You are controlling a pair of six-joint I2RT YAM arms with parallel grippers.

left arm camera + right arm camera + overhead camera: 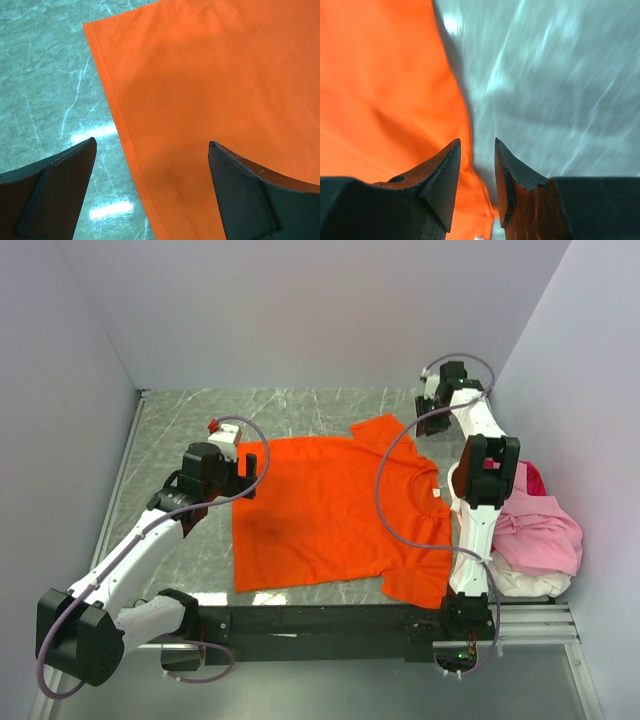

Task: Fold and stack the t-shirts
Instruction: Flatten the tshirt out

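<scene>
Orange t-shirt (320, 515) lies spread flat mid-tabletop (190, 420), soft, light and limp, probably best pinched at hem corners or sleeve edges; left tool (151, 144) gapes wide over its left hem, right tool (477, 145) stands narrowly parted at its right edge, visibly gripping nothing.

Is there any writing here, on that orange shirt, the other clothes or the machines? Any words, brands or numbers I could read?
No text can be read in any view.
orange t-shirt: plain, no print showing, just a small white label at the neckline.
pile of shirts, pink, magenta-red and white: no print visible.
red patches on the two arms: too small to tell if they carry any writing.
</scene>
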